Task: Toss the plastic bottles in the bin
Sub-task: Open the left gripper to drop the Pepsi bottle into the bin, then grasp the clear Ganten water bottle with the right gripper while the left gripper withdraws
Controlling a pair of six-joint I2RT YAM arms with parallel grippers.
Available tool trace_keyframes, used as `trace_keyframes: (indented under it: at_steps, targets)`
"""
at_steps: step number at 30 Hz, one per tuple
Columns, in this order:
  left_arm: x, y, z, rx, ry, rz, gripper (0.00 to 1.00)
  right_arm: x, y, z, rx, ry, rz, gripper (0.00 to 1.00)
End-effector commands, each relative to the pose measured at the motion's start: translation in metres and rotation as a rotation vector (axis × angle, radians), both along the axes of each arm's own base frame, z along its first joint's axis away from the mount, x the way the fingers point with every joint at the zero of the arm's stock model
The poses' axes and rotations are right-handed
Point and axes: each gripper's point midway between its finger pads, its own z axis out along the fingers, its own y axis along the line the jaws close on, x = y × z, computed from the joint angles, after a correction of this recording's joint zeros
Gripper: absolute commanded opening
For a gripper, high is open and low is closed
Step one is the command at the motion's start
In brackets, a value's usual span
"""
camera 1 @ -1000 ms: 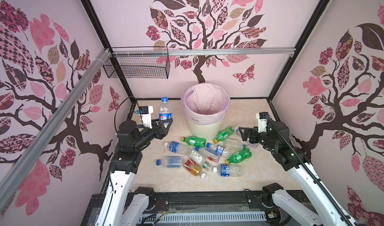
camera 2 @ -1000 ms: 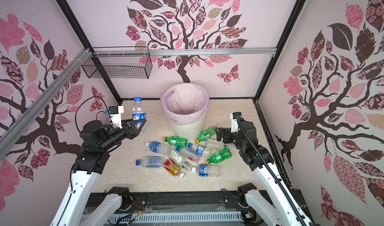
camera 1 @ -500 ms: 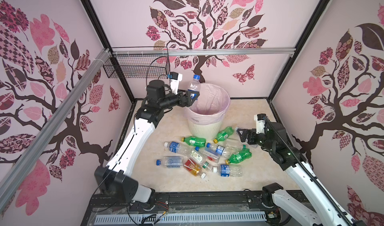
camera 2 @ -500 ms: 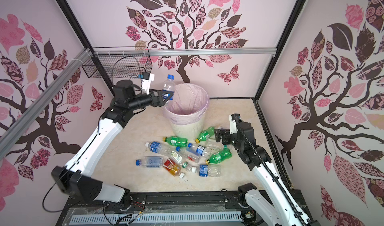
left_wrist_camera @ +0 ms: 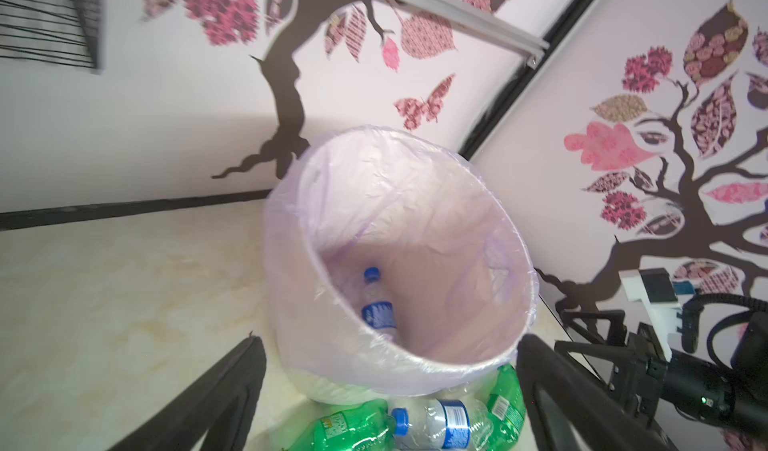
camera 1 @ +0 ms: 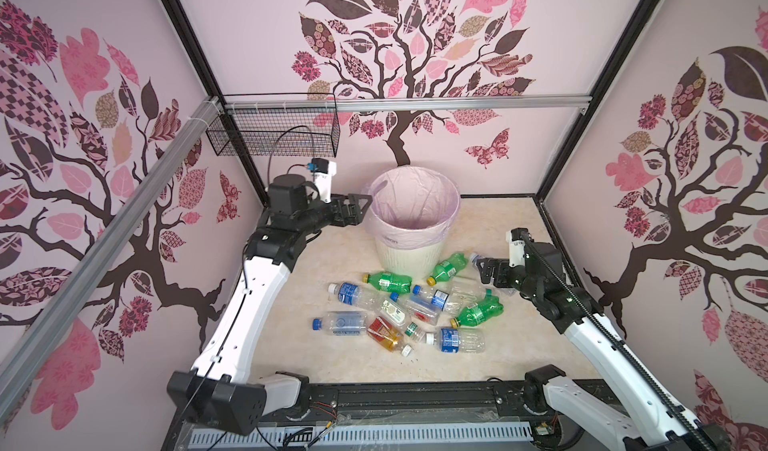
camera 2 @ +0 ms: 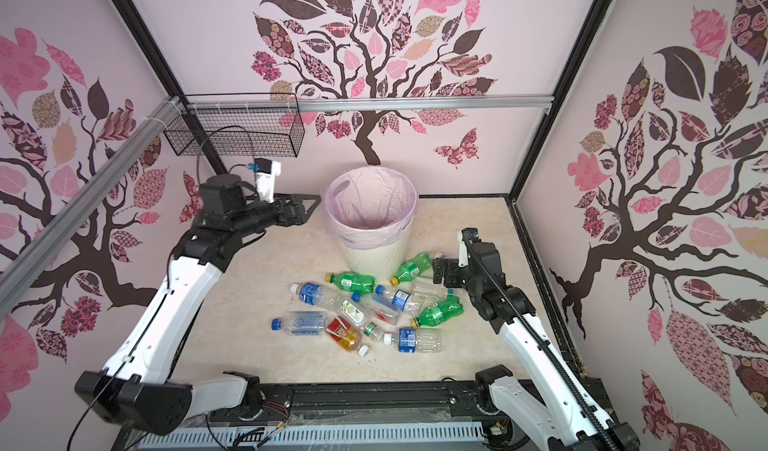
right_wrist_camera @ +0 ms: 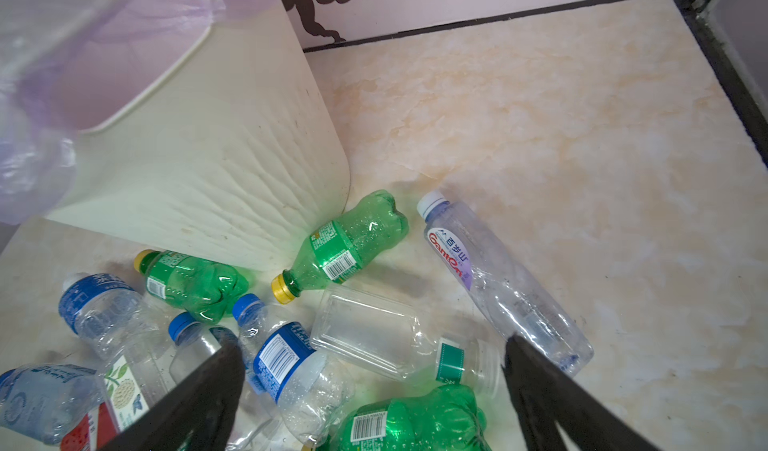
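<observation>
The left gripper (camera 1: 360,209) is held wide open and empty at the bin's (camera 1: 409,258) nine o'clock; one bottle (left_wrist_camera: 377,308) is seen inside. The right gripper (camera 1: 482,268) is spread open over the bottles (camera 1: 409,309) heaped at the bin's six o'clock.

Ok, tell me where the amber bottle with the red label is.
In a top view the amber bottle lies on the floor in front of the bin, just right of a clear blue-capped bottle.

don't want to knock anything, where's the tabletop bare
Bare tabletop: the back right corner between the bin and the right wall; the strip left of the bottles, beside the left arm; the front strip before the rail. Crowded: just in front of the bin, where they pile up under the right gripper.
</observation>
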Motion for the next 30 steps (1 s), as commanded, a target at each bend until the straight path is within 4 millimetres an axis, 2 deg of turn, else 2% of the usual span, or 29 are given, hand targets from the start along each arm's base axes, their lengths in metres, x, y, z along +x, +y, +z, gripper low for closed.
trace_keyframes:
  at_steps: [1,5,9,11,15,19,25,30]
  targets:
    - [-0.018,0.026,-0.037,0.051,0.069,0.063,0.98,0.004,-0.012,-0.014,-0.061,0.049,-0.051,1.0]
    - [-0.044,0.04,-0.065,0.117,0.126,0.093,0.98,0.014,-0.009,-0.03,-0.062,0.104,-0.056,0.97]
    - [-0.061,0.044,-0.081,0.131,0.15,0.1,0.98,0.025,-0.004,-0.048,-0.042,0.164,-0.05,0.96]
    - [-0.066,0.046,-0.086,0.131,0.152,0.113,0.98,0.033,-0.008,-0.06,-0.035,0.195,-0.077,0.94]
    - [-0.069,0.047,-0.096,0.13,0.164,0.12,0.98,0.051,-0.032,-0.078,-0.01,0.236,-0.178,0.89]
    - [-0.068,0.046,-0.103,0.123,0.176,0.114,0.98,0.066,-0.047,-0.095,-0.104,0.284,-0.207,0.9]
    - [-0.066,0.044,-0.11,0.106,0.182,0.111,0.98,0.084,-0.049,-0.122,-0.131,0.333,-0.205,0.92]
    - [-0.065,0.045,-0.111,0.118,0.19,0.11,0.98,0.088,-0.054,-0.143,-0.173,0.377,-0.213,0.92]
